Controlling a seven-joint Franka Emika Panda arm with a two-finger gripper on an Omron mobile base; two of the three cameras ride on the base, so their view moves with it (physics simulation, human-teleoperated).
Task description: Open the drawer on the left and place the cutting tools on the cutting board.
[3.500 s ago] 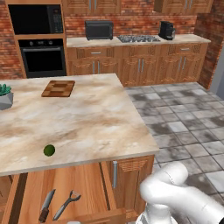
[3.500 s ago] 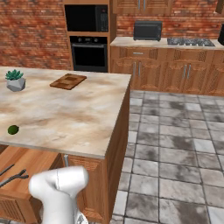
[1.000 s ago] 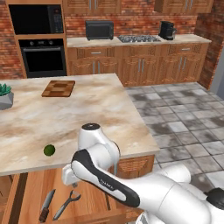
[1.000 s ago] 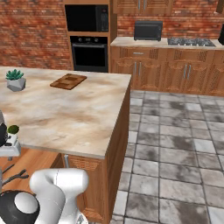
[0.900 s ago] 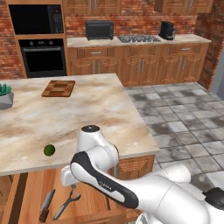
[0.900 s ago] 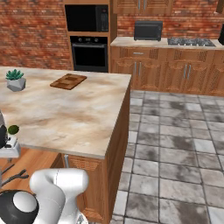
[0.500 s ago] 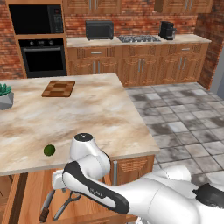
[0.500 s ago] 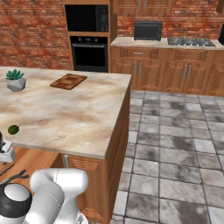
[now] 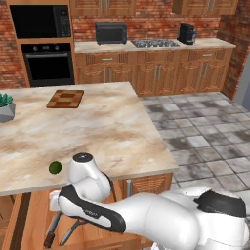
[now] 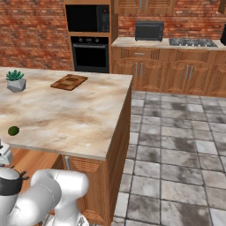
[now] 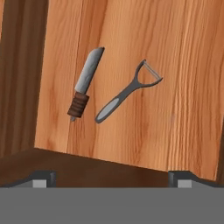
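I count two cutting tools in the open drawer [image 11: 183, 109], one knife [image 11: 85, 84] and one peeler [image 11: 129, 91], beneath my wide-open gripper [image 11: 111, 177]

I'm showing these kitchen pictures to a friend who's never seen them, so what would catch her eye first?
First the big white arm bending down in front of the island into the open drawer, its hand open above a knife and a peeler lying side by side on the drawer floor. Then the marble island top, with a checkered cutting board at its far side and a small green fruit near its front edge.
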